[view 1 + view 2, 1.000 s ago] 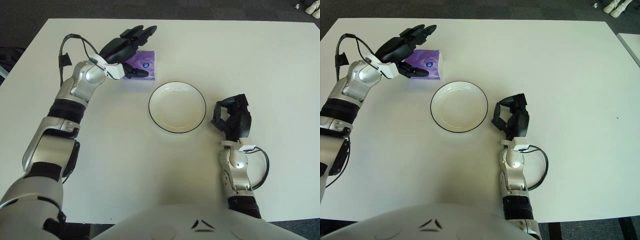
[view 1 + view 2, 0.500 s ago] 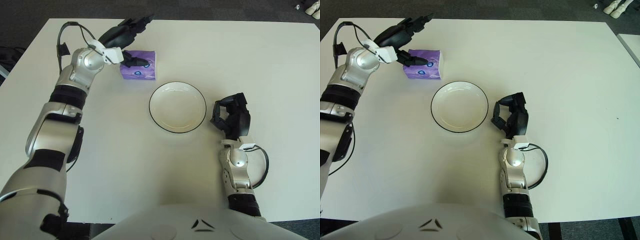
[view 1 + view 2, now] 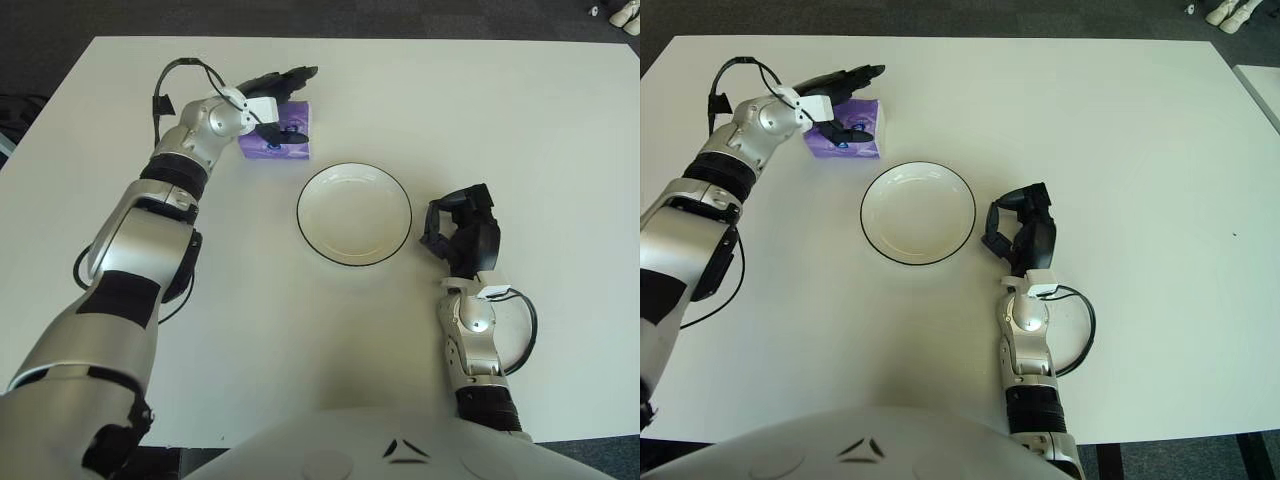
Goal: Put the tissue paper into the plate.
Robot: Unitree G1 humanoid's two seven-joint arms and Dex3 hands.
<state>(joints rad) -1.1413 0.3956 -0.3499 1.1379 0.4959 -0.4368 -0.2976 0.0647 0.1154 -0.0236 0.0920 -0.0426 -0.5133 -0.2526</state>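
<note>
Nearest the robot's body, the right hand (image 3: pixel 462 233) stands raised above its forearm just right of the plate (image 3: pixel 354 214), black fingers curled inward around nothing. A dark cable (image 3: pixel 520 335) loops out from the wrist below it. The plate, white with a thin dark rim, sits bare at the middle of the white tabletop (image 3: pixel 560 140), apart from the right hand and from the tissue pack.

Farther back and to the left, the purple tissue paper pack (image 3: pixel 848 142) lies flat on the tabletop, beyond the plate's far-left edge and not touching it. The left hand (image 3: pixel 281 92) reaches in over the pack from the left side, upper fingers stretched out above its far edge and one finger lying across its top face. It appears to bracket the pack rather than clamp it, though whether it has a firm hold cannot be told from these views. The left arm runs diagonally from the near-left corner up to it.
</note>
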